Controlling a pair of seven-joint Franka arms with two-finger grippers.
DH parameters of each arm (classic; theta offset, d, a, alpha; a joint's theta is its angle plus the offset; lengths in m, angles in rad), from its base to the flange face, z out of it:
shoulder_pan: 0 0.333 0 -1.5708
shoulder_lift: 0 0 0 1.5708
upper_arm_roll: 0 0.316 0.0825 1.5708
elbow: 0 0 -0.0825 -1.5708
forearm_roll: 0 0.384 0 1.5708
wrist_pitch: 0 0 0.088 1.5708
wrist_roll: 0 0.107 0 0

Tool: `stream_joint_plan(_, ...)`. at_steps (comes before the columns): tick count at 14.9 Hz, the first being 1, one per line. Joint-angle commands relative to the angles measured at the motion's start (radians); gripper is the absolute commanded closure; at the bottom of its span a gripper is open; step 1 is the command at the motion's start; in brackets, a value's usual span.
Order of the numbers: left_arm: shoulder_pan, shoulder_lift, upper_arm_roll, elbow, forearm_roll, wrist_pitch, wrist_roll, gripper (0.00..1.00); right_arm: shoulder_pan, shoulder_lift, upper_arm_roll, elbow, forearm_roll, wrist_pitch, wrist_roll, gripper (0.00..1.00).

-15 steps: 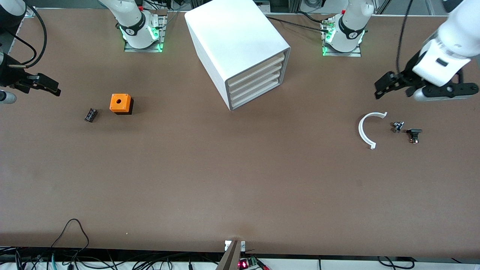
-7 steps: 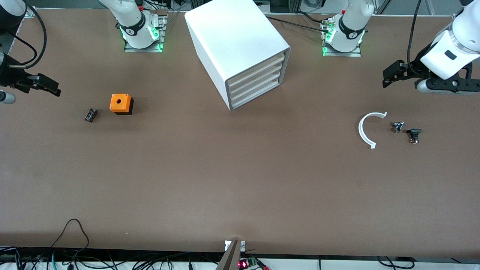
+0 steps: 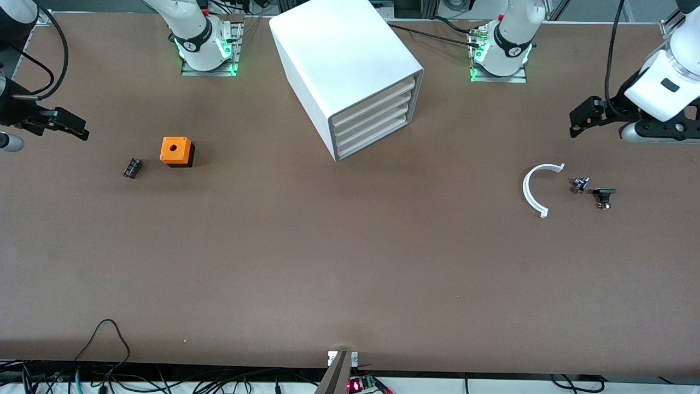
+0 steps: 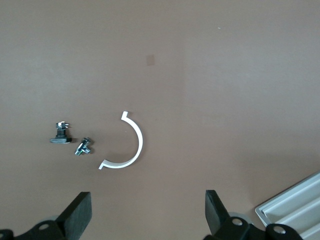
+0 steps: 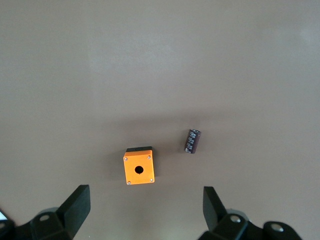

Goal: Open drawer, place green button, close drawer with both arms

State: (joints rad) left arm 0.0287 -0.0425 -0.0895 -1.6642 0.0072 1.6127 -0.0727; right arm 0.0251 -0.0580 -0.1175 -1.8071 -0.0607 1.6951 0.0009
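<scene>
The white cabinet [image 3: 339,54] stands at the middle of the table's robot side, and its corner shows in the left wrist view [image 4: 295,205]. All four drawers are shut, the bottommost drawer [image 3: 372,135] included. No green-capped button shows in any view. My left gripper [image 3: 579,117] is open and empty, up over the table toward the left arm's end; its fingers stand wide apart in the left wrist view [image 4: 148,215]. My right gripper [image 3: 71,127] is open and empty, and it waits over the right arm's end of the table, shown also in the right wrist view [image 5: 145,210].
An orange cube with a hole [image 3: 176,150] and a small black part [image 3: 132,167] lie toward the right arm's end. A white arc-shaped piece [image 3: 533,189], a small silvery part [image 3: 579,184] and a small black part [image 3: 604,196] lie toward the left arm's end.
My left gripper has moved a little further toward the left arm's end. The right arm has not moved.
</scene>
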Motion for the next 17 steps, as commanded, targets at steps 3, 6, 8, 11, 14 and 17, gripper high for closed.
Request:
stream_joint_plan(3, 0.034, 0.023, -0.001, 0.032, -0.006, -0.005, 0.025, 0.00, -0.001, -0.008, 0.002, -0.003, 0.012, -0.009, 0.011, 0.00)
stream_joint_plan(6, 0.033, 0.023, -0.001, 0.032, -0.006, -0.007, 0.024, 0.00, 0.001, -0.008, 0.005, -0.002, 0.012, -0.005, 0.011, 0.00)
stream_joint_plan(8, 0.033, 0.023, -0.001, 0.032, -0.006, -0.007, 0.024, 0.00, 0.001, -0.008, 0.027, 0.002, 0.010, -0.005, 0.014, 0.00)
stream_joint_plan(11, 0.033, 0.023, -0.003, 0.032, -0.006, -0.011, 0.013, 0.00, 0.001, -0.008, 0.030, 0.002, 0.009, -0.003, 0.014, 0.00)
stream_joint_plan(14, 0.033, 0.023, -0.003, 0.034, -0.006, -0.010, 0.013, 0.00, 0.001, -0.008, 0.030, 0.002, 0.009, -0.003, 0.014, 0.00)
stream_joint_plan(17, 0.033, 0.023, -0.003, 0.034, -0.006, -0.010, 0.013, 0.00, 0.001, -0.008, 0.030, 0.002, 0.010, 0.000, 0.014, 0.00)
